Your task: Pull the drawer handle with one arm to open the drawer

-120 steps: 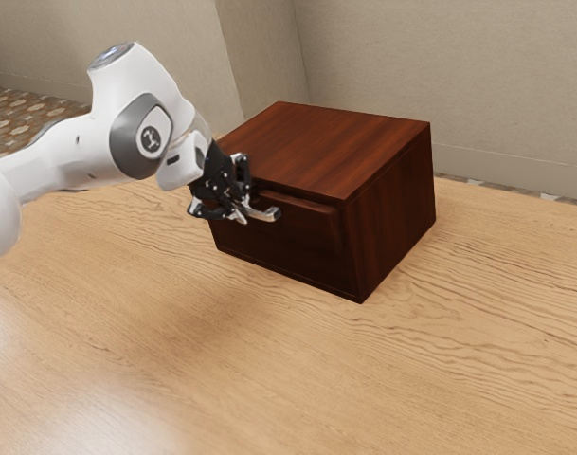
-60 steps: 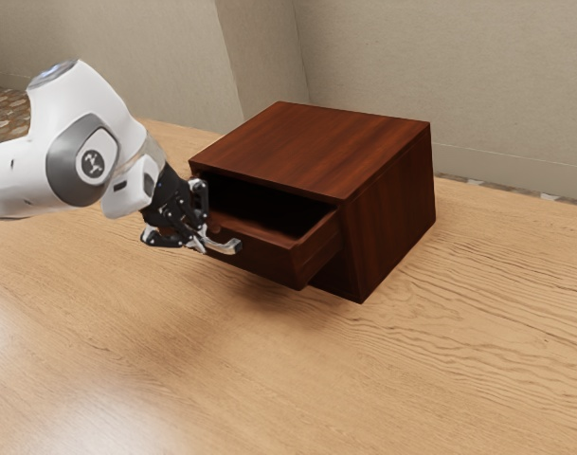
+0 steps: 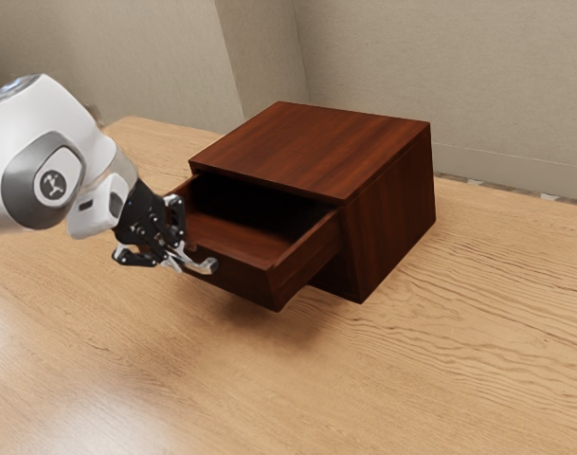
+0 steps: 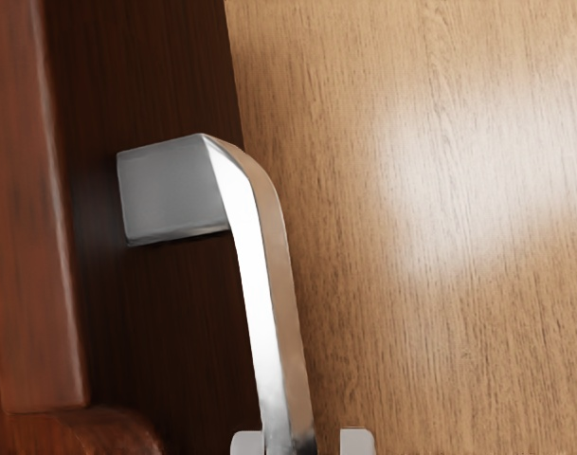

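Note:
A dark red-brown wooden cabinet (image 3: 316,152) stands on the table, and its drawer (image 3: 245,248) sticks out well toward the exterior view's left, its inside showing. On the drawer front sits a silver metal handle (image 3: 201,264). My black gripper (image 3: 167,254) is shut on that handle at the drawer's front. In the wrist view the handle (image 4: 260,284) runs as a bent silver bar from the dark drawer front (image 4: 146,313) down to my hand, with two pale fingertips (image 4: 248,442) on either side of it at the lower edge.
The cabinet rests on a light wood table (image 3: 411,370). Beige walls (image 3: 459,66) rise behind it, and a patterned floor strip (image 3: 515,188) runs along the wall base.
The drawer went from nearly shut to well open. My gripper, holding the handle, has pulled back toward the exterior view's left and slightly down, and the arm withdrew with it.

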You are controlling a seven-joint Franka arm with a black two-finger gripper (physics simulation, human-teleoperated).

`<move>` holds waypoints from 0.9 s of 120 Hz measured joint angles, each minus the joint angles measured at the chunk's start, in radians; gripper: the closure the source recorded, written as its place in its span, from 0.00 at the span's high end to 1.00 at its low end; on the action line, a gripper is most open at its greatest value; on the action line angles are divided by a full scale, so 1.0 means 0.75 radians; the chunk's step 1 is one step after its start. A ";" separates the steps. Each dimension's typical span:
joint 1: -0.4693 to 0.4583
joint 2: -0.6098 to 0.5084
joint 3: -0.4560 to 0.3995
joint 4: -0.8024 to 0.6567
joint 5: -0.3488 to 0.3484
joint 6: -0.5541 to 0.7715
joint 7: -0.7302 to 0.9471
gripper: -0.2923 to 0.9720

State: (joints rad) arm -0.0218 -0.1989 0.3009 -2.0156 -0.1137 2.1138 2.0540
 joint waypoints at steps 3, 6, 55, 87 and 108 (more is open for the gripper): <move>-0.026 -0.010 0.025 -0.007 0.008 0.000 0.001 0.15; -0.048 -0.019 0.048 -0.016 0.015 0.000 0.002 0.15; -0.228 -0.125 0.211 -0.099 0.104 0.002 0.013 0.15; -0.246 -0.147 0.223 -0.119 0.119 -0.001 0.017 0.18; -0.250 -0.183 0.231 -0.119 0.129 -0.020 0.013 0.24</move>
State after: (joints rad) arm -0.2091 -0.3357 0.4739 -2.1052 -0.0171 2.0988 2.0638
